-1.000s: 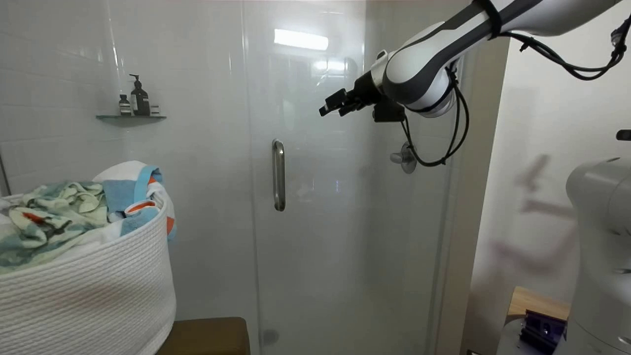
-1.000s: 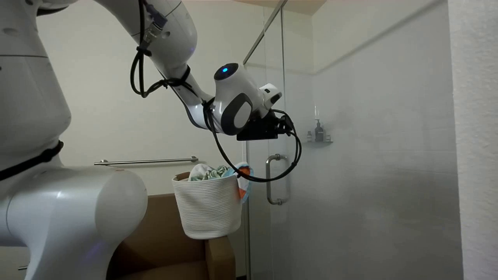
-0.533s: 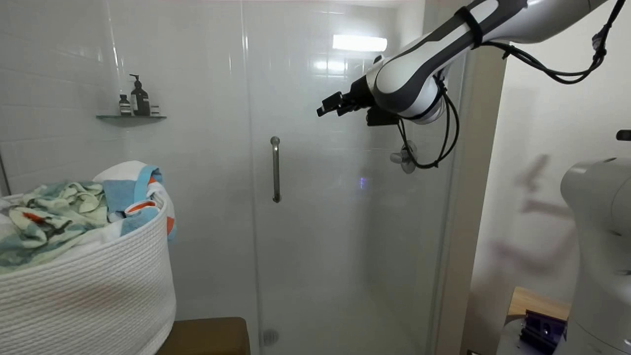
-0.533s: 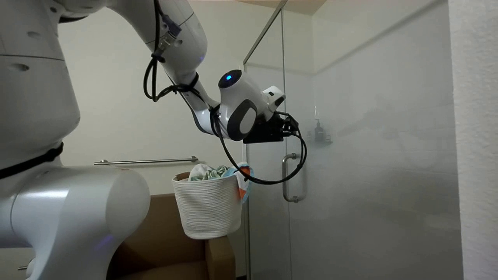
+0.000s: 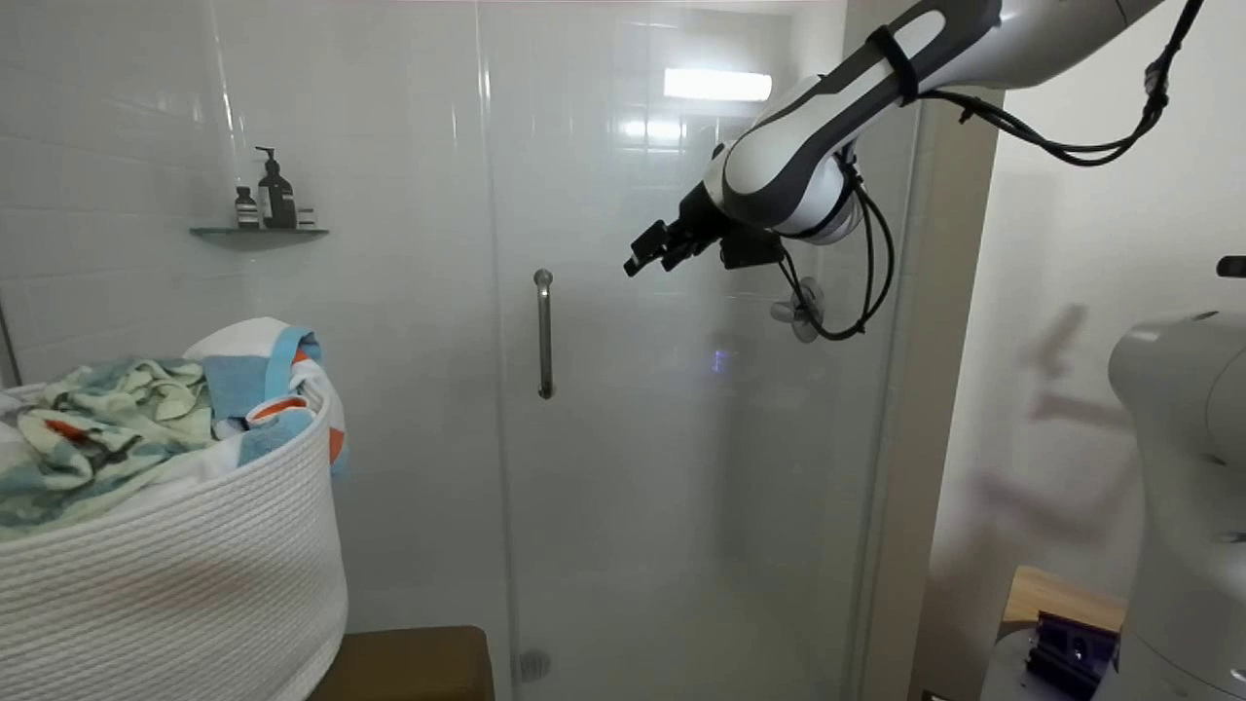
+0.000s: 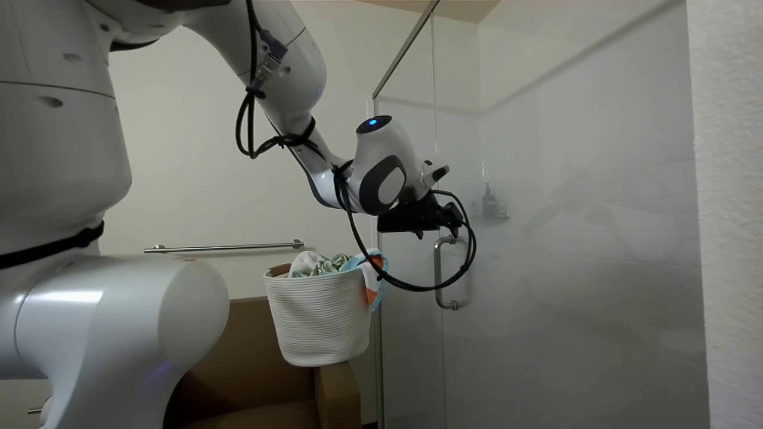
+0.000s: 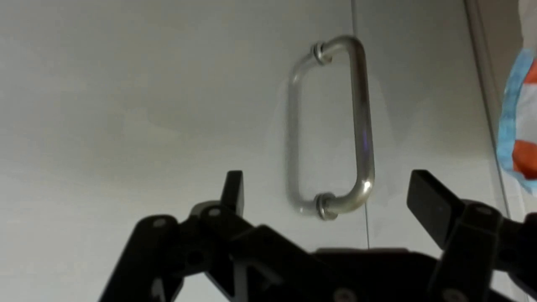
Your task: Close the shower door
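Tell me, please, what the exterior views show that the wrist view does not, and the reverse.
Only the exterior views show the arm and the shelf with its pump bottle.

Only the wrist view looks straight into the wide gap between the fingers, with nothing gripped there.

Both share the door, its handle, the gripper and a towel, which the wrist view crops at its right edge.

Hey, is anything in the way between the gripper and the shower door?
Nothing visible. In the wrist view, the whole handle shows unblocked on the shower door, ahead of the open gripper. The towel is off at that picture's right edge.
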You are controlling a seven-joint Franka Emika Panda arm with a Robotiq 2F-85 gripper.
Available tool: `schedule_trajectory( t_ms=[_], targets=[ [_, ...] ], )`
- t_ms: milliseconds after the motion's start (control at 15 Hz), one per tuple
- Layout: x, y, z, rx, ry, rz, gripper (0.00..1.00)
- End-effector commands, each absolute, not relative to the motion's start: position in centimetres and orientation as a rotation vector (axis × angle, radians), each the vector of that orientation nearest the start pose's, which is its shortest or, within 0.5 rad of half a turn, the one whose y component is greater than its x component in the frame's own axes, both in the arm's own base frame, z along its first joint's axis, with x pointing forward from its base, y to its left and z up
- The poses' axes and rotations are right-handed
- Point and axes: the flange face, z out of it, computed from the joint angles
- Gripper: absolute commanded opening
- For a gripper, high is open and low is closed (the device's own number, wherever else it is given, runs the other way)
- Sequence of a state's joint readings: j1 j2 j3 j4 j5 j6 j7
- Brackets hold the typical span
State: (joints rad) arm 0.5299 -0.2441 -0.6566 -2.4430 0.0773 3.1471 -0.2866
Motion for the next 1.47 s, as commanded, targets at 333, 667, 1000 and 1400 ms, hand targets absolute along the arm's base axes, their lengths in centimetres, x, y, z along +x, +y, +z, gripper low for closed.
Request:
schedule_trajectory(
  t_ms=[333, 667, 1000, 1400],
  targets=[
    [47.8, -8.7, 45.1, -3.038, -0.080, -0.560, 1.00],
    [45.7, -7.4, 46.7, -3.094, -0.055, -0.226, 1.00],
    [44.2, -5.9, 48.8, -3.107, 0.033, -0.087, 1.00],
    [42.1, -4.9, 52.1, -3.096, 0.032, -0.065, 1.00]
  ],
)
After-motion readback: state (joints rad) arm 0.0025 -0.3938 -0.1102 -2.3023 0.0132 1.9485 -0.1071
